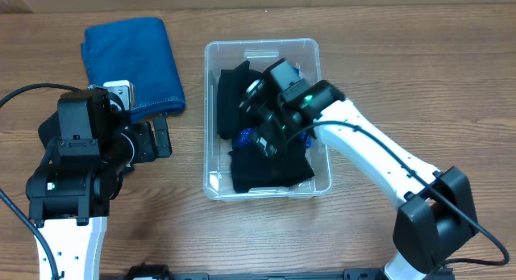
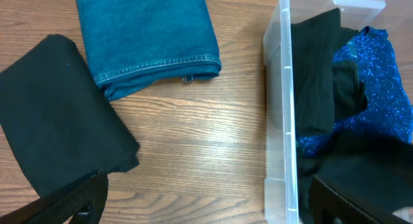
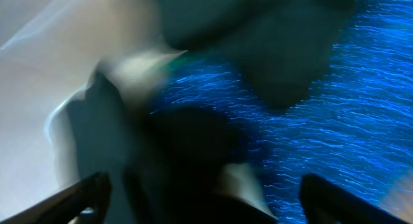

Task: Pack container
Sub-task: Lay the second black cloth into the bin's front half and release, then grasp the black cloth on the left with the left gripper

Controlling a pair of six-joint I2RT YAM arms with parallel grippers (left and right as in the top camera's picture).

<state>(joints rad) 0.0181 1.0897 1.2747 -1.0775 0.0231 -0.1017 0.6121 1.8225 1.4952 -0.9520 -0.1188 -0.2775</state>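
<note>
The clear plastic container (image 1: 211, 110) stands mid-table and holds black cloths (image 1: 270, 169) and a sparkly blue cloth (image 1: 244, 137). My right gripper (image 1: 262, 133) is down inside it, open, its fingers (image 3: 203, 198) wide apart over black and blue fabric (image 3: 335, 121); that view is blurred. My left gripper (image 1: 161, 135) is open and empty, just left of the container wall (image 2: 284, 108). A folded blue denim cloth (image 1: 133, 58) lies at the back left; it also shows in the left wrist view (image 2: 145, 33). A folded black cloth (image 2: 55, 121) lies under my left arm.
A wooden table (image 1: 387, 62) carries everything. The left arm's body (image 1: 76, 163) covers the table's left front. The right arm (image 1: 379, 163) reaches in from the front right.
</note>
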